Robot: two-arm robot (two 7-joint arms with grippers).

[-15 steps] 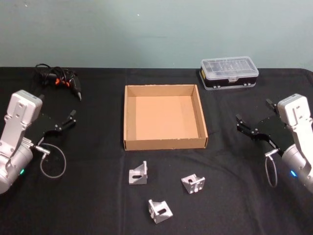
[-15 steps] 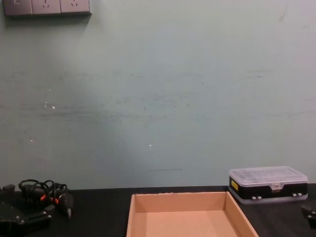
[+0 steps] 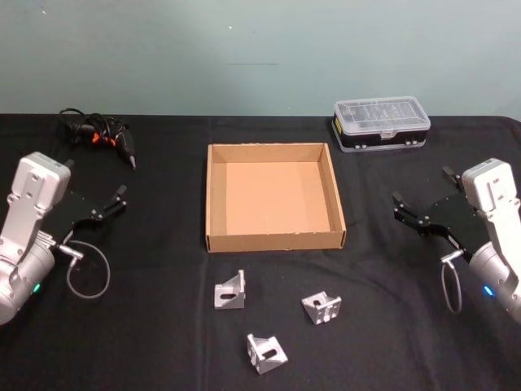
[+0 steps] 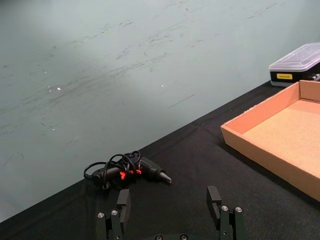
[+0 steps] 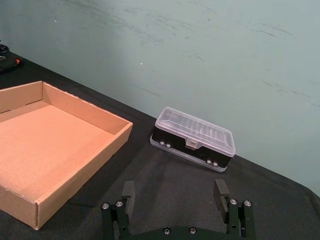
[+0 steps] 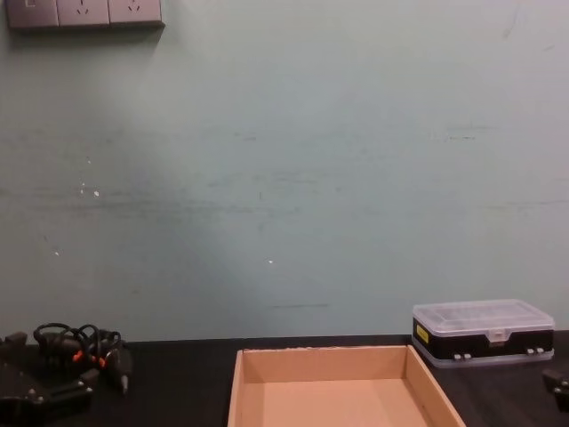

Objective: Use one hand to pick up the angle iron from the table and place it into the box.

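From the head view, the box (image 3: 273,239) sits in the middle of the black worktop (image 3: 163,326), open side up and empty. In front of it, apart from its front wall, lie three grey metal pieces: the left angle iron (image 3: 230,290), the right angle iron (image 3: 321,306), and the near angle iron (image 3: 265,352), closest to the robot. None of them touches the box or either arm. The left hand (image 3: 96,177) hangs well to the left of the box and the right hand (image 3: 423,189) well to the right, both with jaws spread and holding nothing. A clear-lidded organizer case (image 3: 381,122) stands behind the box's far right corner, and a tangle of black cables (image 3: 96,134) with red bits lies at the far left.

In the left wrist view, the left hand's jaws stand wide apart over bare worktop, with the cables (image 4: 127,170) beyond them and a corner of the box (image 4: 265,142) to one side.

In the right wrist view, the right hand's jaws are likewise spread, with the case (image 5: 194,137) ahead and the box (image 5: 85,167) beside it.

The chest view shows the box's back wall (image 6: 324,363) between the cables (image 6: 80,347) and the case (image 6: 483,331), against a pale green wall.
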